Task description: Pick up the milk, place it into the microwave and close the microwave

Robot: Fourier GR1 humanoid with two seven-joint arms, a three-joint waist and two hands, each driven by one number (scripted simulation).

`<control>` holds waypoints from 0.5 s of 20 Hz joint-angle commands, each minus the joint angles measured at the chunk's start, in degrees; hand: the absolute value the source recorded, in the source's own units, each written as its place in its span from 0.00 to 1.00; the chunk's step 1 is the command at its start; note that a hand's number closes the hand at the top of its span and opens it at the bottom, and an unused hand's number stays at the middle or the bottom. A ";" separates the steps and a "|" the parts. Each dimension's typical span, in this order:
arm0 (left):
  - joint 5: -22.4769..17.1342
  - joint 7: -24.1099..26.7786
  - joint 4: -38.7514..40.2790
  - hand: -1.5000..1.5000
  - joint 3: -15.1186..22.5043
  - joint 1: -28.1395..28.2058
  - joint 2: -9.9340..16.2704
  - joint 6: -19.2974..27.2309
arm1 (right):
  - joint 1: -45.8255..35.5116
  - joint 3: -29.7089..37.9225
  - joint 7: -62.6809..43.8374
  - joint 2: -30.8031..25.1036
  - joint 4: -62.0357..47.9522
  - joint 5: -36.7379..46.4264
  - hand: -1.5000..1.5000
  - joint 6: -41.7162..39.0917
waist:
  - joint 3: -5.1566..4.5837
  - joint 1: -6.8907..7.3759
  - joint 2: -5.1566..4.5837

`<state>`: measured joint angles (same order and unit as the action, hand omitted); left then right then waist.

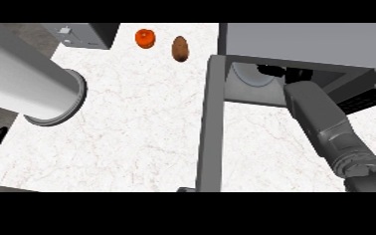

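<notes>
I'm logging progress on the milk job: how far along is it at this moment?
Done: no milk carton shows on the white marble counter, so it has left there. In hand: the right hand reaches into the grey microwave, by the round white turntable plate; what it holds cannot be told. Left: withdraw the arm and shut the open grey microwave door. The left hand is out of view.
</notes>
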<state>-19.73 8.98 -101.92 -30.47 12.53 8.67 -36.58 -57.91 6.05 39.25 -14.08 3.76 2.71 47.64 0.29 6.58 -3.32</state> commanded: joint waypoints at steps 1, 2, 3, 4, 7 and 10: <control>0.44 -0.86 0.99 0.00 0.45 -1.64 -0.10 1.19 | 0.83 -1.13 1.25 0.52 -0.68 1.41 1.00 2.35 | 0.03 0.18 -0.05; 0.41 0.12 2.36 0.00 0.43 -1.98 0.27 0.19 | -0.43 -1.61 0.10 -0.21 -1.10 1.90 1.00 0.56 | -0.03 0.56 -0.20; 1.52 0.39 2.54 0.00 0.76 -2.50 -0.01 0.75 | -0.83 -2.41 -0.96 1.66 -2.14 2.77 0.00 3.62 | -0.07 0.69 -0.14; 0.85 -0.99 0.63 0.00 1.18 -1.66 0.27 0.36 | 0.74 -2.36 0.14 0.64 -1.88 2.71 0.00 1.38 | 0.09 0.98 -0.23; 0.41 -0.42 3.28 0.00 0.55 -2.62 1.07 -0.13 | -0.99 -3.16 -1.23 0.92 -2.08 3.59 0.00 3.05 | 0.01 1.67 -0.50; 1.33 -0.64 2.91 0.00 0.99 -3.61 0.78 0.90 | -2.89 -3.23 -2.67 -0.60 -1.78 3.78 0.00 2.26 | -0.01 1.28 -0.18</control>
<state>-18.53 8.46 -99.54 -29.63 9.60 9.09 -35.62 -58.98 3.43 37.57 -13.59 2.34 5.74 49.10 0.32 7.55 -3.60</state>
